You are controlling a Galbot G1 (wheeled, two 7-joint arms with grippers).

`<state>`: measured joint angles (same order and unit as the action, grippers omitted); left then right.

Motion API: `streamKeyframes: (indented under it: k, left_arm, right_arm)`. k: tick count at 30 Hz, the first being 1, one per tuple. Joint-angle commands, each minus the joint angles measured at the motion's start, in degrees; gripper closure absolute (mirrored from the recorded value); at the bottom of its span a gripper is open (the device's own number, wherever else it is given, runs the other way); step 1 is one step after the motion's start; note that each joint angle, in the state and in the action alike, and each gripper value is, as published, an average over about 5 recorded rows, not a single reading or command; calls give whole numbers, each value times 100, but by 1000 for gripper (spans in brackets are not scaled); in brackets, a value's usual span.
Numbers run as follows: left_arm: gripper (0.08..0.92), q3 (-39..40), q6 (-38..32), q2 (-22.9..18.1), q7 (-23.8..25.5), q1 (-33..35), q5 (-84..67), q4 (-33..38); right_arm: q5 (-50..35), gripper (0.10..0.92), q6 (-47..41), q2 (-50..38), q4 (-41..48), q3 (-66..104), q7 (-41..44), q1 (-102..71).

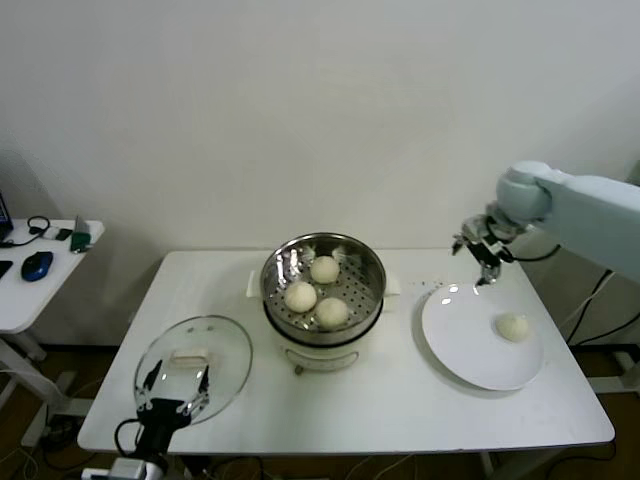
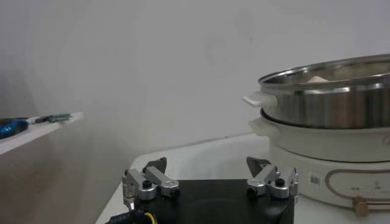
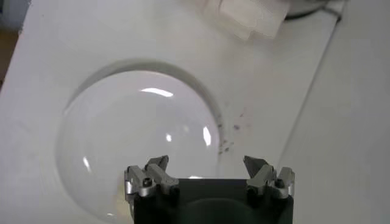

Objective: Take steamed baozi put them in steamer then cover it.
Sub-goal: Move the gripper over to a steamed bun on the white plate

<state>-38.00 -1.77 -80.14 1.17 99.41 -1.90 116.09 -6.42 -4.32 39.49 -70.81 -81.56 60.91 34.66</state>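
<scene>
Three cream-white baozi (image 1: 316, 290) lie on the perforated tray of the shiny steel steamer (image 1: 372, 262) at the table's middle. One more baozi (image 1: 513, 326) rests on the white plate (image 1: 461, 336) to the right. My right gripper (image 1: 478, 256) hangs open above the plate's far edge, apart from that bun; its wrist view shows the bare plate (image 3: 131, 131) below the right gripper (image 3: 207, 163). My left gripper (image 1: 176, 384) is open and low at the table's front left, by the glass lid (image 1: 220, 352). In the left wrist view the left gripper (image 2: 208, 163) faces the wall, with the steamer (image 2: 332, 97) off to the right.
The steamer stands on a white electric base (image 1: 322, 358). A side table (image 1: 30, 290) at the far left holds a mouse and small items. A white wall lies close behind the table (image 1: 400, 400).
</scene>
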Motion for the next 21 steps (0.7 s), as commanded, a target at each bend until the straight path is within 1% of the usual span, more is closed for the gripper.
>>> streamKeyframes:
  k: [1, 10, 14, 21]
  left_arm:
    - [177, 24, 62, -41, -5, -13, 65, 37]
    - [177, -28, 61, -66, -11, 63, 131, 30]
    - [177, -54, 83, -73, -27, 77, 145, 37]
    - [177, -48, 126, -82, -72, 60, 164, 18]
  right_arm:
    - [324, 203, -536, -1050, 685, 1679, 374, -1963]
    - [1101, 203, -102, -700, 1536, 2829, 571, -2997]
    - [1410, 203, 103, -495, 1867, 3139, 609, -3183]
    - [1687, 203, 354, -52, 2417, 3555, 571, -3265]
